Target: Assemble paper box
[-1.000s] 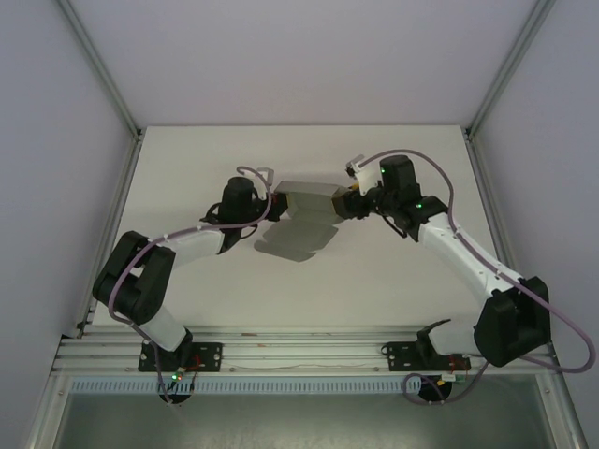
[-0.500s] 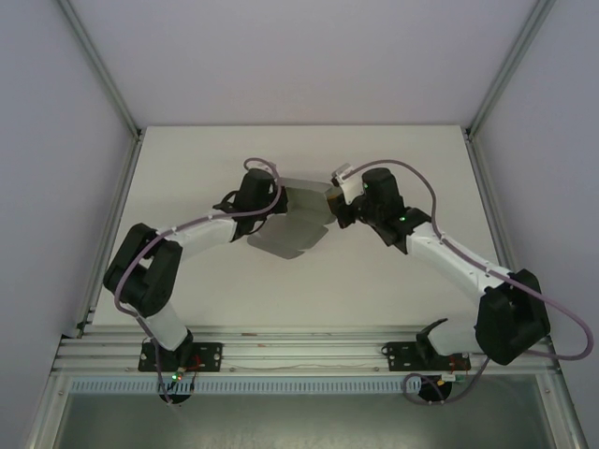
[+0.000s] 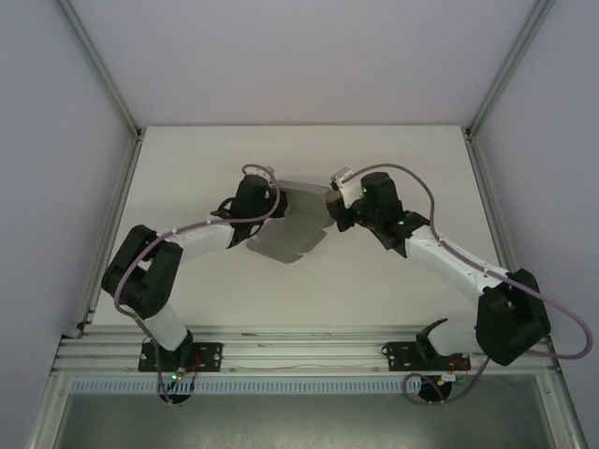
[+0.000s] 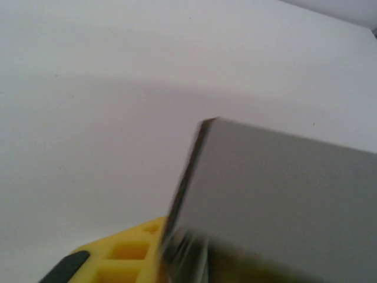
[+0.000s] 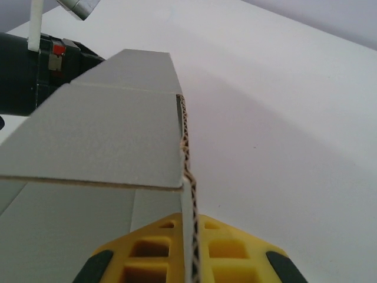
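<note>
The box (image 3: 298,224) sits at mid-table, between the two wrists, as a partly folded grey sheet. Its far panel runs level from gripper to gripper, and looser flaps fan out toward the near edge.

The left arm (image 3: 150,281) rises from its base and bends sharply at the elbow. Its forearm then runs up and to the right over the table (image 3: 393,159). The left gripper (image 3: 274,208) meets the box's left end. In the left wrist view one yellow finger (image 4: 126,253) lies just beside a blurred cardboard edge (image 4: 283,188). Whether the jaws are apart or pinching cannot be told from there.

The right arm (image 3: 510,323) mirrors it: elbow out at the right rail, forearm slanting up and to the left. The right gripper (image 3: 332,208) is at the box's right end. In its wrist view the jaws (image 5: 189,227) are closed on the box, with a raw corrugated edge clamped upright between the two yellow fingers (image 5: 230,247). A grey panel (image 5: 106,141) folds away to the left from that edge. The box seems to be held off the table there, though the angle leaves that uncertain.
</note>
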{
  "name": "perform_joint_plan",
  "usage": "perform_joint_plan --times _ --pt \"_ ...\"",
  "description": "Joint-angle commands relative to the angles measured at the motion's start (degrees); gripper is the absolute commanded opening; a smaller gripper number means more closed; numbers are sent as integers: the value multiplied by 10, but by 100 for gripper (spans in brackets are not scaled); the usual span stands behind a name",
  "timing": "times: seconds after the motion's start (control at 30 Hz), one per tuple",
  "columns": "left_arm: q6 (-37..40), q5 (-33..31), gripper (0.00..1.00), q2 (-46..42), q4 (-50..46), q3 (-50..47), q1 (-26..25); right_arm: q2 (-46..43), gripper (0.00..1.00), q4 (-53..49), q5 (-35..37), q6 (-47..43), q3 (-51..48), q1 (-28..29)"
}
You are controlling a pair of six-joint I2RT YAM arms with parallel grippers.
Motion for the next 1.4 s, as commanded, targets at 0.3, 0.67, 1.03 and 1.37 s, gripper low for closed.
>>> perform_joint_plan --times 0.3,0.67,1.03,1.37 --pt "34 48 46 -65 69 -59 11 -48 0 62 -76 34 -23 -21" --pt "61 125 47 -66 126 -67 35 -56 0 30 -163 30 -14 -40" --pt "75 71 18 -70 87 -63 28 -52 3 32 -147 46 -8 -46" --pt "93 -48 0 -46 83 -42 -21 -75 85 55 -49 110 -28 -48"
